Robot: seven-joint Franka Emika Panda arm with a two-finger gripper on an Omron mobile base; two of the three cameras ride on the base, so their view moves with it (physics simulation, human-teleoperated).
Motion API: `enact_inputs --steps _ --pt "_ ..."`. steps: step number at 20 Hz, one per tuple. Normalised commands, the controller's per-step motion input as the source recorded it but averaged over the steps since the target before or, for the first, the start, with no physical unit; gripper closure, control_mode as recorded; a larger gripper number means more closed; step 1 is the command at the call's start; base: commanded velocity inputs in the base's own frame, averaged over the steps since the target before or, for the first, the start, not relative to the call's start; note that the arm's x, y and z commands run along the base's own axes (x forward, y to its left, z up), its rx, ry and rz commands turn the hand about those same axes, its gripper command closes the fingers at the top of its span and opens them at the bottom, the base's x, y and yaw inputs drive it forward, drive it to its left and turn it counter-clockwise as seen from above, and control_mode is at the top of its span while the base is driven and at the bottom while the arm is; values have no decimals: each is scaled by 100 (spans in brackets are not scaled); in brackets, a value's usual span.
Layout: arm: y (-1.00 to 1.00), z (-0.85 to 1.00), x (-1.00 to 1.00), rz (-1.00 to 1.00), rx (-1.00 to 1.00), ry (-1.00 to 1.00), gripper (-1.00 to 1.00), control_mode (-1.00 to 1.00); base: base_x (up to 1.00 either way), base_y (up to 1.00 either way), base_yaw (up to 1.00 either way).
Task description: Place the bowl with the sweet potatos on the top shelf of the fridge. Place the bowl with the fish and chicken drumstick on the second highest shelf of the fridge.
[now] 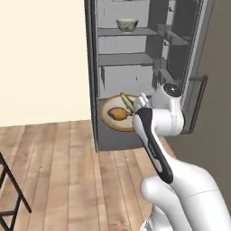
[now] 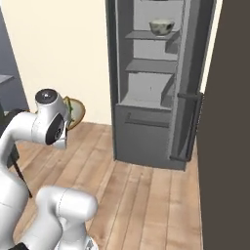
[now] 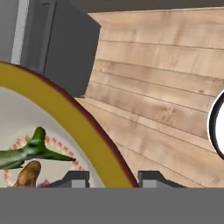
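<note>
The gripper (image 3: 107,177) is closed on the yellow rim of the shallow tan bowl (image 3: 83,131): in the hand view one dark fingertip (image 3: 74,178) sits on the inner side of the rim and the other on the outer side, with the rim passing between them. Inside the bowl, the green fish (image 3: 30,151) lies just above the golden-brown chicken drumstick (image 3: 27,174), both resting on a pale base with a ring of small red marks.

From the left base view, the shallow tan bowl (image 1: 110,118) is held up in the air, tipped so that its inside faces the camera, just in front of the lower part of the open fridge (image 1: 92,67). The drumstick (image 1: 118,113) sits near its middle and the fish (image 1: 127,103) runs along its upper right side. The white arm (image 1: 158,131) reaches up to the bowl from the lower right.

Higher inside the fridge, the deep grey-green bowl (image 1: 127,24) stands upright on a grey shelf (image 1: 108,32). What it holds cannot be made out. Another grey shelf (image 1: 122,58) lies one level below it. The fridge door (image 1: 196,67) stands open to the right. A light wooden floor (image 1: 58,171) spreads out below, and a cream wall (image 1: 40,58) stands to the left of the fridge.
</note>
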Motion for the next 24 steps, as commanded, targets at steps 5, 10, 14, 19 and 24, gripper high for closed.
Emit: enact_inputs --steps 5,10,14,19,24 --pt "0 0 0 0 0 0 100 100 100 -45 -27" --pt "0 0 0 0 0 0 100 100 100 -1 -18" --pt "0 0 0 0 0 0 100 100 100 3 -19" --pt "0 0 0 0 0 0 100 100 100 18 -17" --pt "0 0 0 0 0 0 100 100 91 2 -11"
